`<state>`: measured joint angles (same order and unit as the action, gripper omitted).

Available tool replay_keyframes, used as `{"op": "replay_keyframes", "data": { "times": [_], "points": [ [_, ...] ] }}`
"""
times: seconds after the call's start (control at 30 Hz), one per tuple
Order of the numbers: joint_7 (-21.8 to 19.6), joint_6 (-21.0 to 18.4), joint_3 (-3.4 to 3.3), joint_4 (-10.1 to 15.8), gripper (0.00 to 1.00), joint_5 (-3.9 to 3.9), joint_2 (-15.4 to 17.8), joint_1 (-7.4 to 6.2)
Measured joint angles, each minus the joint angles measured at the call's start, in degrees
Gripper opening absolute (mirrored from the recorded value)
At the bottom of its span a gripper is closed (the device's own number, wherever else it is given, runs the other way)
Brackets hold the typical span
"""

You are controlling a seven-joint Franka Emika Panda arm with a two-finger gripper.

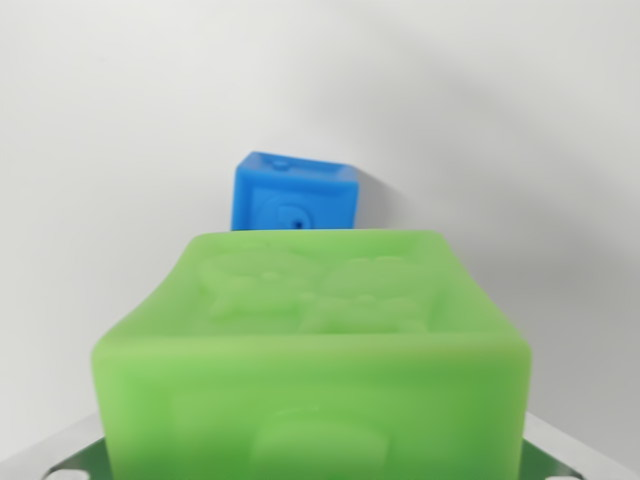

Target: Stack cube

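The table (110,130) was a plain white surface, evenly lit and featureless. A blue cube (293,192) sat directly on it, well beyond the fingers, one flat face turned toward them, throwing a soft shadow across the white to the wrist view's right.

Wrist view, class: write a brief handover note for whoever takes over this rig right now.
Gripper: fingertips not clearly visible; only metal edges show at the bottom corners, so open or shut cannot be told.
Green cube: fills the foreground, close to the camera, possibly held.
Blue cube: beyond it on the white surface, partly hidden by the green one.
Done: nothing stacked.
Left: bring green over blue, lower, release.
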<state>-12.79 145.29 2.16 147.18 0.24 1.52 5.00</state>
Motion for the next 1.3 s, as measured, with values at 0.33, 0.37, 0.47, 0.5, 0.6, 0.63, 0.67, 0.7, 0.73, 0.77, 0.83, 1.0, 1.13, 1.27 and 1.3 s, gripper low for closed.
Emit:
{"op": "replay_keyframes", "data": {
  "times": [0.33,0.37,0.47,0.5,0.6,0.63,0.67,0.7,0.73,0.77,0.83,1.0,1.13,1.27,1.3],
  "points": [
    [-1.8,1.9,0.60,1.3,0.00,0.00,-0.2,-0.80],
    [-1.8,2.4,0.59,1.4,0.00,0.00,-0.9,-0.80],
    [-1.9,3.9,0.59,1.4,0.00,-0.01,-2.5,-0.80],
    [-1.9,4.4,0.59,1.4,0.00,-0.05,-3.1,-0.80],
    [-2.0,6.0,0.58,1.5,0.00,-0.18,-4.5,-0.80],
    [-2.1,6.4,0.57,1.6,0.00,-0.23,-4.9,-0.80],
    [-2.1,6.7,0.57,1.6,0.00,-0.26,-5.1,-0.80],
    [-2.1,7.2,0.57,1.6,0.00,-0.33,-5.5,-0.80],
    [-2.2,7.7,0.56,1.6,0.00,-0.39,-6.0,-0.80],
    [-2.2,8.2,0.55,1.6,0.00,-0.44,-6.5,-0.80],
    [-2.3,9.1,0.53,1.6,0.00,-0.54,-7.5,-0.80],
    [-2.5,11.0,0.46,1.6,0.00,-0.76,-9.5,-0.80],
    [-2.6,12.4,0.42,1.6,0.00,-0.91,-10.8,-0.80],
    [-2.7,13.7,0.35,1.5,0.00,-1.08,-12.3,-0.81],
    [-2.8,14.0,0.33,1.5,0.00,-1.13,-12.6,-0.82]
  ]
}}
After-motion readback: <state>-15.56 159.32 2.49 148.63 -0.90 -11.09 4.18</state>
